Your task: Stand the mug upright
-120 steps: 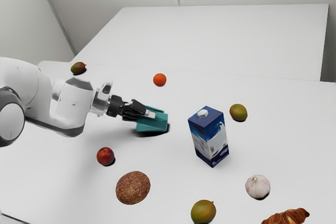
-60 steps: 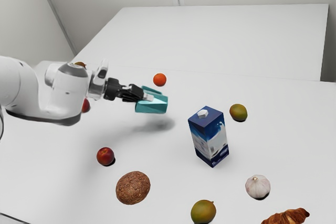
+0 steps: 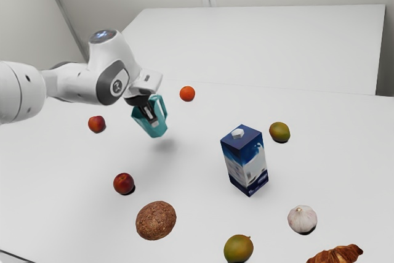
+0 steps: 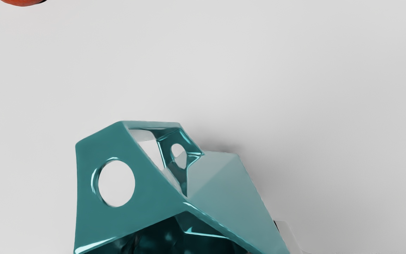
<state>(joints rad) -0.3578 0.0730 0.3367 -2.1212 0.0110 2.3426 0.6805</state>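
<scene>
Exterior view: the black two-finger gripper (image 3: pixel 152 119) is closed narrowly on the wall of the faceted teal mug (image 3: pixel 159 130), tilted above the white table (image 3: pixel 203 214), probably light, stiff and slick, best pinched there.

It's bright in here, pale light spread evenly over the white table (image 3: pixel 203 155), probably from overhead. 1 soft-edged shadow lies below the mug (image 3: pixel 158 130); small dark patches hug the garlic (image 3: pixel 302 218) and plum (image 3: pixel 124 183). In the wrist view, white glints line the mug's edges, its inside nearly black.
</scene>
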